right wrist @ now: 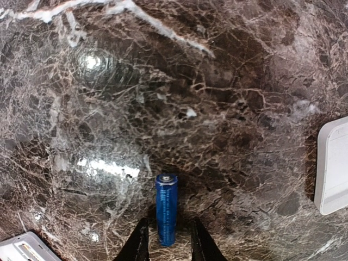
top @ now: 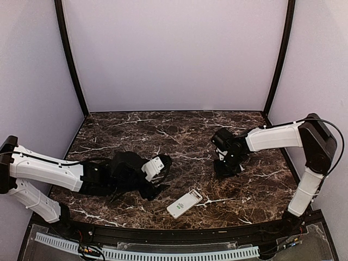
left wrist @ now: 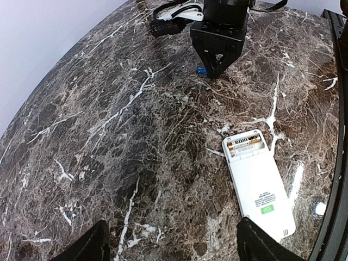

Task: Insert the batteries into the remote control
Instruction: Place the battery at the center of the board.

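Note:
The white remote control (top: pixel 185 204) lies face down near the table's front edge. Its battery bay (left wrist: pixel 247 145) is open, with one gold-and-black cell in it. A slim blue battery (right wrist: pixel 166 209) lies on the marble and also shows in the left wrist view (left wrist: pixel 200 70). My right gripper (right wrist: pixel 168 246) points down at it with a finger on each side and a small gap to both. The battery is hidden in the top view (top: pixel 225 166). My left gripper (top: pixel 162 175) is open wide and empty just left of the remote, its right fingertip (left wrist: pixel 261 244) by the remote's lower end.
A flat white piece (right wrist: pixel 333 166) lies at the right edge of the right wrist view. The dark marble table (top: pixel 179 130) has purple walls behind and to both sides. A black rail (top: pixel 163 231) runs along the front edge.

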Tool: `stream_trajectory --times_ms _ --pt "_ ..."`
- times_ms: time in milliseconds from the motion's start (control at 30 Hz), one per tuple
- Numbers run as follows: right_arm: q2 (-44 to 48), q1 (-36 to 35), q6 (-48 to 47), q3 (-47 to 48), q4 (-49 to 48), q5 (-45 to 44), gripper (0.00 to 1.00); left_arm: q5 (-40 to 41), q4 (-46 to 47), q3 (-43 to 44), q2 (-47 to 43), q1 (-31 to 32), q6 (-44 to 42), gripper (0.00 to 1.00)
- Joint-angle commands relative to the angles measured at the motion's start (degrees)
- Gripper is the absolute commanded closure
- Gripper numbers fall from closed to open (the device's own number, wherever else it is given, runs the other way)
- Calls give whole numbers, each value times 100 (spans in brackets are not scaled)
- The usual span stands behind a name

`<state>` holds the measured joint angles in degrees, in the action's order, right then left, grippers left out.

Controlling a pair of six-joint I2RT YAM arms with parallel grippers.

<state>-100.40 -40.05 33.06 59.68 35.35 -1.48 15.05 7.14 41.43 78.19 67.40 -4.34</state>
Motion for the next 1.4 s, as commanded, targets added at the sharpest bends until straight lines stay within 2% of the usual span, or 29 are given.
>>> stream_trajectory --times_ms 0,233,533,667,733,800,933,1000,1067,1100,1167,1233,1367 --pt "-161 16 40 -191 194 360 75 -49 -113 48 57 10 -56 20" --pt "-22 -90 125 -284 12 869 76 -65 -107 32 89 13 -61 20" --pt "90 -143 113 -46 -2 1105 76 -47 -111 -1 85 13 -54 20" --pt "155 -143 -361 322 283 1234 75 -28 -145 0 65 10 -63 20" --pt "321 -134 -983 752 744 875 73 -13 -180 -4 39 10 -71 20" --pt "603 -132 -1781 1272 1094 608 66 -24 -162 -34 -21 12 -80 20" --pt "1133 -126 -3965 1991 901 1343 58 -84 -50 -112 -151 11 -105 19" --pt "1327 -126 -5346 1926 524 1786 57 -73 17 -144 -192 10 -99 19" --pt "1558 -126 -7188 1607 223 2388 55 -39 24 -156 -260 10 -71 18" --pt "1634 -130 -8414 1398 162 2515 53 -25 29 -187 -295 10 -60 18" --pt "1670 -132 -10091 1088 215 2511 48 58 67 -279 -424 12 -32 18" --pt "1505 -133 -10963 1055 404 2298 47 194 194 -440 -577 17 -10 17" --pt "673 -134 -11599 1768 1482 1466 51 251 518 -769 -844 11 3 16"
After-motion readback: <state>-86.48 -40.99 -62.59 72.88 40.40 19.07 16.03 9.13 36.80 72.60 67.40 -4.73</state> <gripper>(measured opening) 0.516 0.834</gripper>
